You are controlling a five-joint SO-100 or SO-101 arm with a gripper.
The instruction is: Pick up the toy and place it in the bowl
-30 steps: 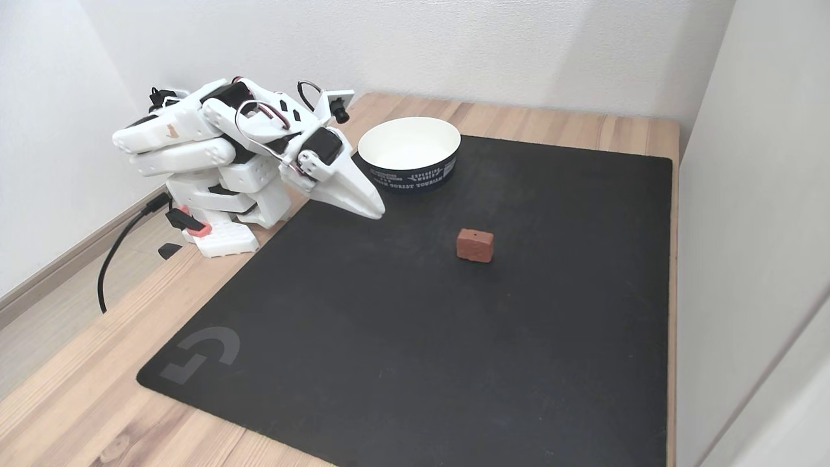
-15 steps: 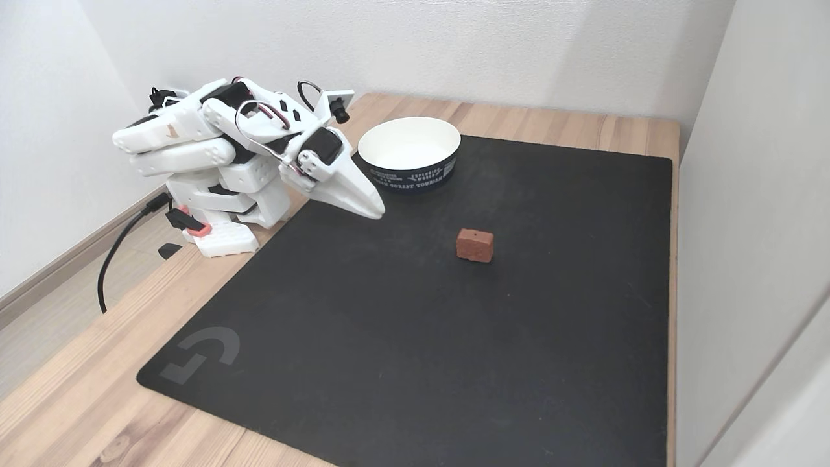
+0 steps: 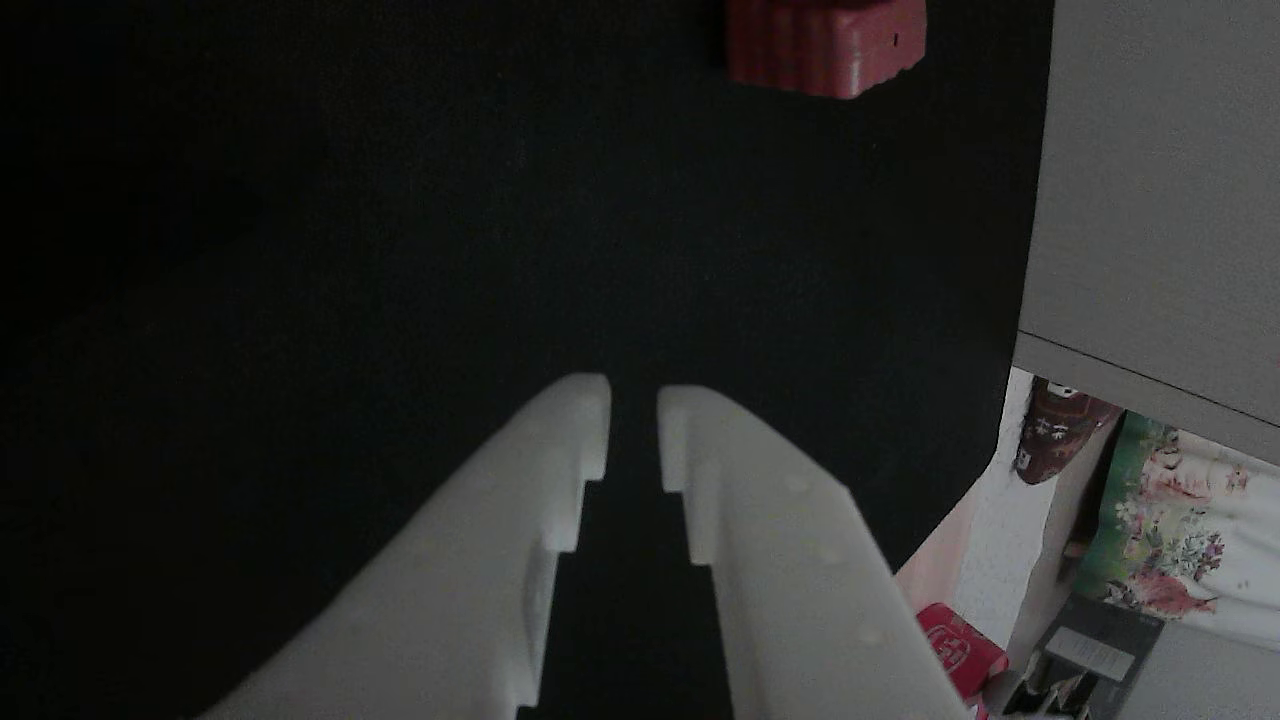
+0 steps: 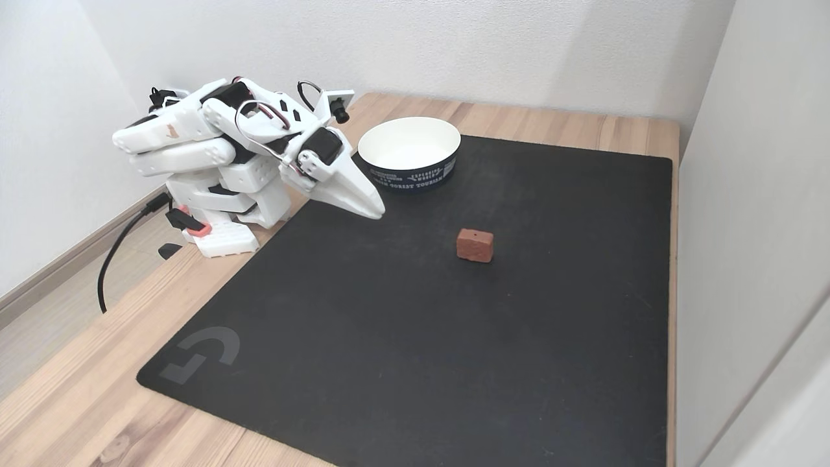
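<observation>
In the fixed view, at the left, the white arm sits folded low over its base on the wooden tabletop [image 4: 78, 389], which reads as a rest pose with the reach not yet begun. Its jaws, the gripper [image 4: 375, 211], point down over the far-left part of the black mat [image 4: 389, 363]. In the other view the gripper [image 3: 633, 420] has its tips close together with only a narrow slit between them, and it holds nothing. Right of the arm and toward the wall stands the white paper bowl [image 4: 410, 170] with a dark printed band, empty and within easy reach. Further right, the toy [image 4: 474, 245], a small red ribbed block, lies alone mid-mat, well apart from gripper and bowl; the other view catches the toy [image 3: 825, 45] at its top edge, ahead of the tips. The jaws would likely need to widen before closing on it.
</observation>
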